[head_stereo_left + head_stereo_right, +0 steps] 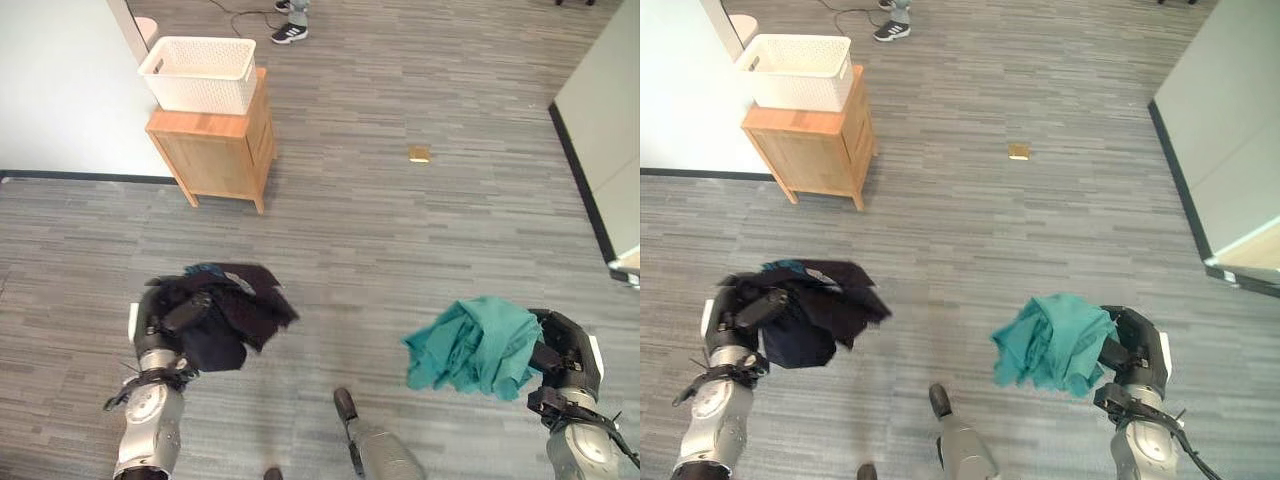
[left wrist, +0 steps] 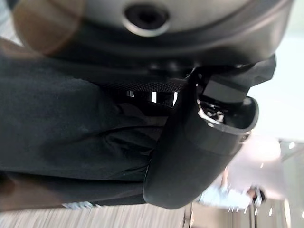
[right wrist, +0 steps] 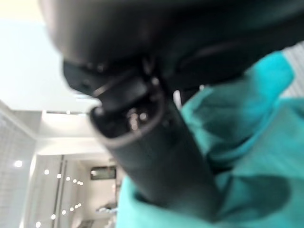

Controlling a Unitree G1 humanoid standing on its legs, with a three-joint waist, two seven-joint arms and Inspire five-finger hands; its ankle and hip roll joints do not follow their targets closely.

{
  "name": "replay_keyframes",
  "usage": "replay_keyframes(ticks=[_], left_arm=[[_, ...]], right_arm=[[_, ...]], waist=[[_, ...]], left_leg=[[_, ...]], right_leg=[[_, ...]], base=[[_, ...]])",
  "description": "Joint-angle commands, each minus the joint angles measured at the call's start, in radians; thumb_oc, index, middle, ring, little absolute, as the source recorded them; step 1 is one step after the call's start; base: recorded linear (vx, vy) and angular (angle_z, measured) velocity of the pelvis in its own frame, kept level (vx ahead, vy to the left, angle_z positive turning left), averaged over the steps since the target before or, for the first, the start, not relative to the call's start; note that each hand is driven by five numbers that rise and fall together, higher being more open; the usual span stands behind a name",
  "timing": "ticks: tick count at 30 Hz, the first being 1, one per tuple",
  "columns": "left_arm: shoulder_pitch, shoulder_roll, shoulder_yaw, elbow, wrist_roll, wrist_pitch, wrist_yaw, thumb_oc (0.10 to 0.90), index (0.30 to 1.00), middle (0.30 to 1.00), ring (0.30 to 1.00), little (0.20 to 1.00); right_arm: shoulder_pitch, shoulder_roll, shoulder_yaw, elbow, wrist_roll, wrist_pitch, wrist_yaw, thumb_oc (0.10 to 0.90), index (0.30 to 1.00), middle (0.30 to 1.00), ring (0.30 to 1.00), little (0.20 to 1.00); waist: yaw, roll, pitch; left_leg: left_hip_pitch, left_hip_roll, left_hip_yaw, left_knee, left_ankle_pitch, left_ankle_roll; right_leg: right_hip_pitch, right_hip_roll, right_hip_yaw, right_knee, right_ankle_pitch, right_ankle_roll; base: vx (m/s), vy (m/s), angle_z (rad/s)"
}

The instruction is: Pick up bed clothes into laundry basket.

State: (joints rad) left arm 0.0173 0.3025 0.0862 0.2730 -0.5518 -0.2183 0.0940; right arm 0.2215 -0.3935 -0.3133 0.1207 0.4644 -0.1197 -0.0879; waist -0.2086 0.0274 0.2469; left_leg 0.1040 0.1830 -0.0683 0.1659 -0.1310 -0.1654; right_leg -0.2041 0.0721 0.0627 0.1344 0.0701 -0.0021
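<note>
Our left hand (image 1: 172,318) clutches a limp black cloth bundle (image 1: 235,312), our right hand (image 1: 562,352) a soft teal bundle (image 1: 472,345); we judge both light and floppy, best gripped mid-bunch.

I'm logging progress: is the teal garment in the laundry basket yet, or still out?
Out. The teal garment hangs bunched in the right hand, well short of the white laundry basket on the wooden cabinet.
</note>
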Motion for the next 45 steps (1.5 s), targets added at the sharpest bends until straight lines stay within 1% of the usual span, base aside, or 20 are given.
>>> replay_keyframes(ticks=[1,2,4,8,10,14,18,20,22,24,26,28,30,31,32,35,37,39,41,45], left_arm=[[-0.101,0.067,0.026,-0.121,-0.054,-0.113,-0.035,0.400,0.300,0.300,0.300,0.300],[-0.109,0.064,0.020,-0.116,-0.065,-0.112,-0.034,0.400,0.300,0.300,0.300,0.300],[-0.125,0.065,0.010,-0.102,-0.068,-0.106,-0.039,0.400,0.300,0.300,0.300,0.300],[-0.144,0.055,-0.029,-0.069,-0.075,-0.109,-0.033,0.400,0.300,0.300,0.300,0.300],[-0.149,0.053,-0.036,-0.055,-0.075,-0.111,-0.031,0.400,0.300,0.300,0.300,0.300],[-0.134,0.052,-0.041,-0.046,-0.055,-0.107,-0.025,0.400,0.300,0.300,0.300,0.300],[-0.119,0.049,-0.023,-0.047,-0.044,-0.102,-0.023,0.400,0.300,0.300,0.300,0.300],[-0.094,0.045,-0.002,-0.055,-0.043,-0.107,-0.014,0.400,0.300,0.300,0.300,0.300],[-0.074,0.040,0.020,-0.068,-0.056,-0.108,-0.015,0.400,0.300,0.300,0.300,0.300],[-0.068,0.039,0.024,-0.073,-0.055,-0.110,-0.014,0.400,0.300,0.300,0.300,0.300],[-0.088,0.061,0.021,-0.075,-0.056,-0.119,-0.005,0.400,0.300,0.300,0.300,0.300],[-0.105,0.077,0.015,-0.077,-0.049,-0.122,-0.001,0.400,0.300,0.300,0.300,0.300],[-0.122,0.093,0.007,-0.075,-0.042,-0.121,0.002,0.400,0.300,0.300,0.300,0.300],[-0.136,0.105,0.006,-0.076,-0.035,-0.121,0.008,0.400,0.300,0.300,0.300,0.300],[-0.136,0.106,0.007,-0.076,-0.035,-0.121,0.008,0.400,0.300,0.300,0.300,0.300],[-0.131,0.128,0.021,-0.081,-0.034,-0.117,0.001,0.400,0.300,0.300,0.300,0.300],[-0.134,0.143,0.025,-0.086,-0.038,-0.121,0.002,0.400,0.300,0.300,0.300,0.300],[-0.153,0.153,0.017,-0.087,-0.042,-0.124,-0.003,0.400,0.300,0.300,0.300,0.300],[-0.173,0.155,0.007,-0.091,-0.044,-0.126,-0.003,0.400,0.300,0.300,0.300,0.300],[-0.196,0.145,-0.014,-0.078,-0.049,-0.133,-0.009,0.400,0.300,0.300,0.300,0.300]], right_arm=[[-0.090,-0.080,-0.127,-0.103,0.102,-0.161,0.003,0.400,0.300,0.300,0.300,0.300],[-0.102,-0.090,-0.132,-0.094,0.105,-0.170,-0.010,0.400,0.300,0.300,0.300,0.300],[-0.112,-0.108,-0.131,-0.089,0.100,-0.166,-0.025,0.400,0.300,0.300,0.300,0.300],[-0.127,-0.172,-0.113,-0.088,0.075,-0.155,-0.030,0.400,0.300,0.300,0.300,0.300],[-0.126,-0.177,-0.109,-0.086,0.069,-0.152,-0.028,0.400,0.300,0.300,0.300,0.300],[-0.131,-0.168,-0.100,-0.082,0.051,-0.152,-0.035,0.400,0.300,0.300,0.300,0.300],[-0.139,-0.165,-0.113,-0.084,0.043,-0.151,-0.047,0.400,0.300,0.300,0.300,0.300],[-0.164,-0.166,-0.102,-0.076,0.039,-0.154,-0.053,0.400,0.300,0.300,0.300,0.300],[-0.176,-0.161,-0.097,-0.078,0.043,-0.148,-0.046,0.400,0.300,0.300,0.300,0.300],[-0.182,-0.155,-0.102,-0.078,0.051,-0.147,-0.047,0.400,0.300,0.300,0.300,0.300],[-0.214,-0.132,-0.077,-0.074,0.066,-0.154,-0.052,0.400,0.300,0.300,0.300,0.300],[-0.216,-0.125,-0.064,-0.070,0.054,-0.149,-0.051,0.400,0.300,0.300,0.300,0.300],[-0.223,-0.117,-0.049,-0.082,0.042,-0.144,-0.045,0.400,0.300,0.300,0.300,0.300],[-0.223,-0.111,-0.035,-0.092,0.028,-0.137,-0.035,0.400,0.300,0.300,0.300,0.300],[-0.224,-0.110,-0.035,-0.093,0.028,-0.136,-0.035,0.400,0.300,0.300,0.300,0.300],[-0.221,-0.101,-0.039,-0.092,0.018,-0.120,-0.024,0.400,0.300,0.300,0.300,0.300],[-0.215,-0.085,-0.057,-0.081,0.025,-0.125,-0.034,0.400,0.300,0.300,0.300,0.300],[-0.192,-0.058,-0.080,-0.071,0.033,-0.132,-0.043,0.400,0.300,0.300,0.300,0.300],[-0.178,-0.045,-0.102,-0.071,0.029,-0.138,-0.054,0.400,0.300,0.300,0.300,0.300],[-0.158,-0.019,-0.118,-0.106,0.060,-0.160,-0.034,0.400,0.300,0.300,0.300,0.300]], waist=[[0.004,-0.031,-0.078],[0.007,-0.049,-0.065],[0.015,-0.057,-0.060],[0.034,-0.043,-0.044],[0.037,-0.041,-0.042],[0.071,-0.046,-0.030],[0.091,-0.041,-0.030],[0.128,-0.046,-0.033],[0.139,-0.042,-0.043],[0.147,-0.038,-0.057],[0.159,-0.044,-0.066],[0.163,-0.049,-0.071],[0.159,-0.041,-0.072],[0.146,-0.040,-0.065],[0.149,-0.038,-0.064],[0.132,-0.038,-0.042],[0.118,-0.019,-0.027],[0.104,0.004,-0.019],[0.080,0.009,-0.018],[0.028,-0.006,-0.025]], left_leg=[[-0.009,-0.036,0.037,0.290,0.249,0.038],[-0.057,-0.027,0.059,0.350,0.242,0.057],[-0.096,0.018,0.150,0.293,0.231,0.068],[-0.179,-0.045,0.190,0.052,0.146,0.061],[-0.205,-0.076,0.177,-0.004,0.147,0.064],[-0.309,-0.164,0.116,-0.117,0.216,0.074],[-0.319,-0.163,0.157,-0.180,0.250,0.074],[-0.324,-0.178,0.117,-0.174,0.258,0.068],[-0.315,-0.166,0.122,-0.191,0.255,0.072],[-0.297,-0.157,0.165,-0.207,0.258,0.081],[-0.294,-0.157,0.228,-0.189,0.230,0.106],[-0.286,-0.168,0.236,-0.195,0.213,0.120],[-0.275,-0.167,0.255,-0.206,0.199,0.134],[-0.243,-0.177,0.275,-0.223,0.178,0.147],[-0.246,-0.171,0.278,-0.223,0.183,0.146],[-0.184,-0.176,0.312,-0.235,0.153,0.150],[-0.163,-0.156,0.308,-0.242,0.153,0.138],[-0.145,-0.135,0.295,-0.246,0.141,0.123],[-0.125,-0.130,0.270,-0.246,0.122,0.112],[-0.074,-0.146,0.217,-0.235,0.073,0.098]], right_leg=[[0.005,-0.017,0.086,-0.031,-0.078,0.067],[0.024,-0.031,0.088,-0.037,-0.080,0.056],[0.065,-0.041,0.101,-0.050,-0.100,0.043],[0.106,-0.064,0.095,-0.050,-0.143,0.050],[0.126,-0.066,0.095,-0.053,-0.156,0.052],[0.204,-0.017,0.155,-0.074,-0.165,0.039],[0.244,-0.005,0.196,-0.077,-0.190,0.035],[0.310,-0.025,0.258,-0.088,-0.227,0.051],[0.317,-0.028,0.287,-0.091,-0.235,0.062],[0.320,-0.059,0.302,-0.106,-0.234,0.079],[0.303,-0.113,0.330,-0.114,-0.225,0.118],[0.286,-0.141,0.328,-0.096,-0.231,0.135],[0.247,-0.140,0.343,-0.027,-0.224,0.154],[0.210,-0.152,0.338,0.041,-0.206,0.184],[0.205,-0.146,0.342,0.042,-0.201,0.184],[0.152,-0.155,0.366,0.117,-0.087,0.230],[0.105,-0.154,0.396,0.122,-0.029,0.235],[0.047,-0.171,0.405,0.083,-0.030,0.218],[-0.003,-0.187,0.408,0.030,-0.043,0.216],[-0.040,-0.163,0.452,-0.069,-0.059,0.235]], base=[[0.22,-0.338,0.16],[0.17,-0.308,0.21],[0.19,-0.184,0.24],[0.20,-0.010,0.15],[0.15,-0.022,0.21],[0.24,-0.075,-0.10],[0.29,0.021,-0.33],[0.38,0.119,-1.04],[0.24,0.156,-1.17],[0.30,0.264,-0.95],[0.23,0.282,-1.07],[0.21,0.224,-0.69],[0.20,0.196,-0.52],[0.08,0.086,-0.41],[0.17,0.127,-0.52],[0.12,0.040,-0.51],[0.14,-0.018,-0.17],[0.16,-0.051,0.16],[0.17,-0.075,0.27],[0.23,-0.092,0.60]])
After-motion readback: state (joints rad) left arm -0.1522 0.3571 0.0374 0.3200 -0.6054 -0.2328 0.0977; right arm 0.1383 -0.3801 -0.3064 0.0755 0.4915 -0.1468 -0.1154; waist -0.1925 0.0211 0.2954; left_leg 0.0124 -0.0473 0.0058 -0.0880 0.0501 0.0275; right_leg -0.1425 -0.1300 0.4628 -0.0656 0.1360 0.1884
